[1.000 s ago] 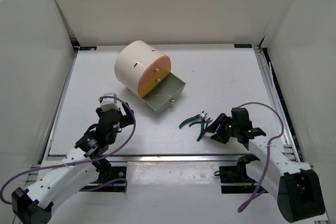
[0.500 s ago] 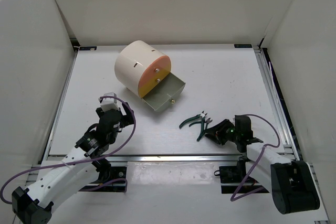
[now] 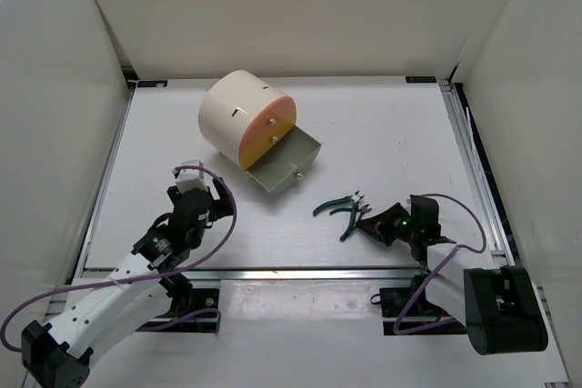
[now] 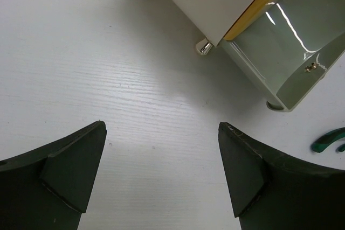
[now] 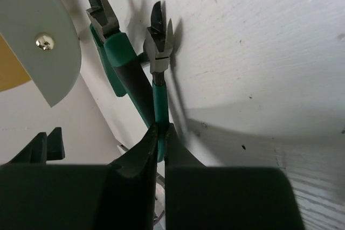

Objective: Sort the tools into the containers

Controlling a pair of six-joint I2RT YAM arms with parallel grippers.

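White table (image 3: 391,134), walled by plain white panels on three sides.

Top view: cream drum cabinet (image 3: 232,114) at the far left centre, its peach face turned toward the near right. The lower drawer (image 3: 289,168) is pulled out and its interior is grey-green. Two green-handled tools lie near right of the drawer, touching each other: far cutter (image 3: 333,205) and near cutter (image 3: 349,223). The left claw (image 3: 202,192) is near left of the drum, apart from everything. The right claw (image 3: 368,225) is low at the near cutter.

Left wrist view: the claw is released, its fingers (image 4: 73,168) spread wide over bare table. The drum's corner and the open drawer are at upper right, and a green handle tip shows at the right edge.

Right wrist view: the claw is clenched, grasping one green handle of the near cutter. Both cutter heads point away, and the drawer front with its brass knob (image 5: 45,41) is at upper left.
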